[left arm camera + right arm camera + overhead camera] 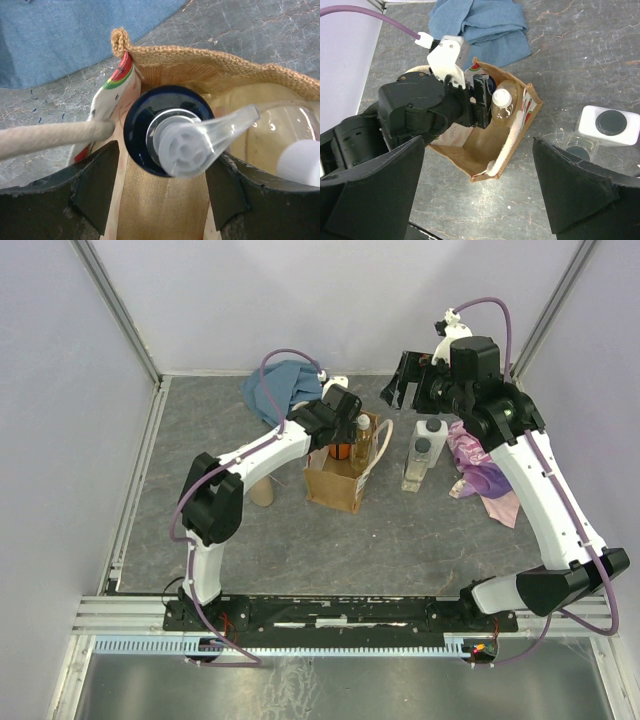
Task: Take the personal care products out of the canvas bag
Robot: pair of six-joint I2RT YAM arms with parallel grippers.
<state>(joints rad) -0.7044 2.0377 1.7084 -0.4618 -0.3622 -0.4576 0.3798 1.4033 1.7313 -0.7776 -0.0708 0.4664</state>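
Mid-frame in the top view, the left gripper (pixel 160 190) sits at the mouth of the canvas bag (pixel 335 485), jaws apart astride the pump bottle (pixel 167 130) (placed to pinch its neck, I judge). The right gripper (pixel 405 385), spread wide, hangs upper right, out of the way.

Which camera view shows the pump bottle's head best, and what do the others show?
Left wrist view: the pump bottle sits centre frame, dark collar and clear nozzle sharp, inside the left pincer. Right wrist shows only a dark sliver; the top view hides it under the left arm.
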